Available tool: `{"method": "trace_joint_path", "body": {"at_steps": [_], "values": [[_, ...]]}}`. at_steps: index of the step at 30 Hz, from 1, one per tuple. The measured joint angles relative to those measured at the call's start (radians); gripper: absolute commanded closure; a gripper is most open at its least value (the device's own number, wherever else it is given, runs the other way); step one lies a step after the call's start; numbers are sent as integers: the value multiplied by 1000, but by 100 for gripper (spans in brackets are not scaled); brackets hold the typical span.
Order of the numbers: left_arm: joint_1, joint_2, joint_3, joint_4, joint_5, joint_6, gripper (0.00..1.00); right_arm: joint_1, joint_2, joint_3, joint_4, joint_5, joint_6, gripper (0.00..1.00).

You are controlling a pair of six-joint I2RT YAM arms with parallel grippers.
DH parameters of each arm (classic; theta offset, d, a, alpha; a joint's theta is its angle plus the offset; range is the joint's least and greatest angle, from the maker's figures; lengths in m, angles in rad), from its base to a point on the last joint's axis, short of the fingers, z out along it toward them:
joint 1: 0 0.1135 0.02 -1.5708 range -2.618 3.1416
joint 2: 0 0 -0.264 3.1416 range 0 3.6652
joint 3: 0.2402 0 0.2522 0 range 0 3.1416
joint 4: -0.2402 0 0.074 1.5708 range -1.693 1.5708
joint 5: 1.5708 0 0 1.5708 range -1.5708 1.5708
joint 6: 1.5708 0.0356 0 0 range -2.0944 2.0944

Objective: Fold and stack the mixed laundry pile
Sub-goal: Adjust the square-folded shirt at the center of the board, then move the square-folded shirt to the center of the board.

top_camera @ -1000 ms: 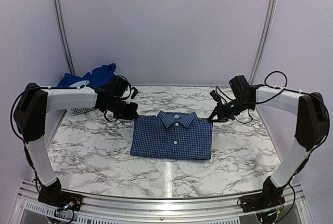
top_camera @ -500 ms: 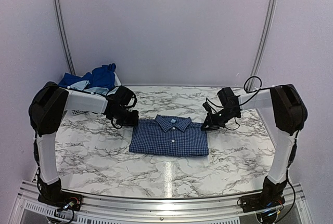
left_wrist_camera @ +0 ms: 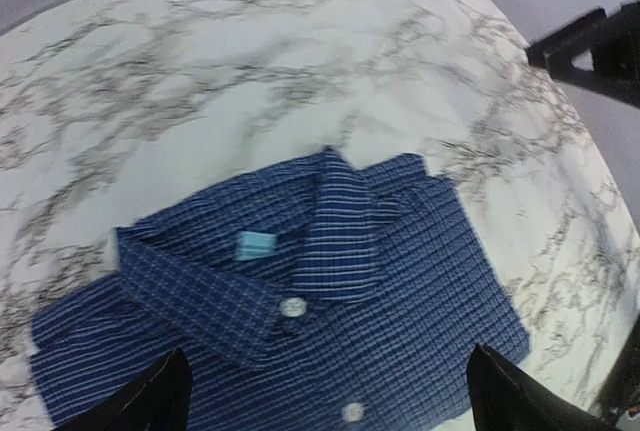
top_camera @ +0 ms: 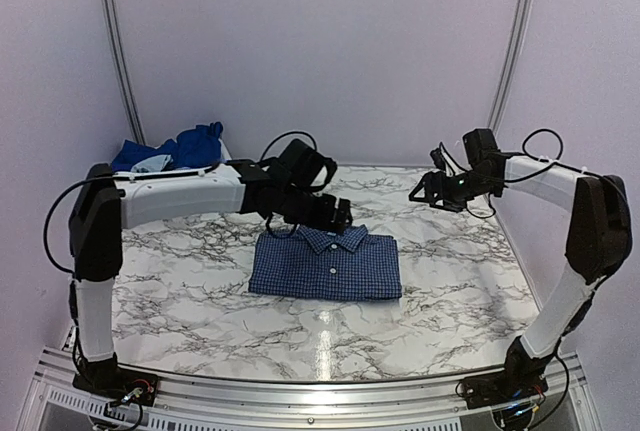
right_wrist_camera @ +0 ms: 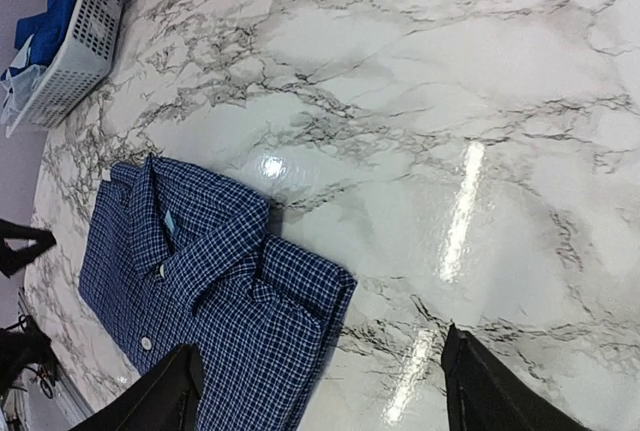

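The navy checked shirt (top_camera: pixel 325 266) lies folded flat in a neat rectangle, collar and buttons facing up, right beneath the left claw (top_camera: pixel 335 216) and well to the left of the right claw (top_camera: pixel 418 191). Royal blue clothes (top_camera: pixel 195 144) and a pale blue T-shirt (top_camera: pixel 150 164) sit crumpled together, far off to the left claw's left.

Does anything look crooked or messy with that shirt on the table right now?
Nothing stands out. The navy checked shirt lies flat, squarely folded, collar up, on the marble table. The royal blue clothes sit heaped loose in the white basket, far left.
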Motion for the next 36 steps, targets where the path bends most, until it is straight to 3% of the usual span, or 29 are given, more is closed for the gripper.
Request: {"method": "trace_joint_path", "body": {"at_steps": [5,9,11,16,20,25,30,36], "values": [[-96,230,220,-24,87,-73,1,-42,-48,-5,-23,-23,0,22],[-108,351,214,-51,97,-124,1,-41,-59,-35,-28,-59,0,22],[-106,307,163,-51,90,-141,1,-41,-59,-52,-30,-78,0,22],[-52,78,-204,-35,42,-137,3,-41,-62,-77,-34,-113,0,22],[63,-145,-509,-55,-10,-92,3,-41,-71,-88,-32,-138,3,22],[246,-316,-715,-97,-72,-31,3,-41,-85,-115,-16,-161,17,22],[402,-372,-766,-127,-74,41,5,-41,-90,-133,-6,-176,30,22],[436,-266,-631,-190,-100,187,8,-41,-90,-133,2,-185,37,22]]}}
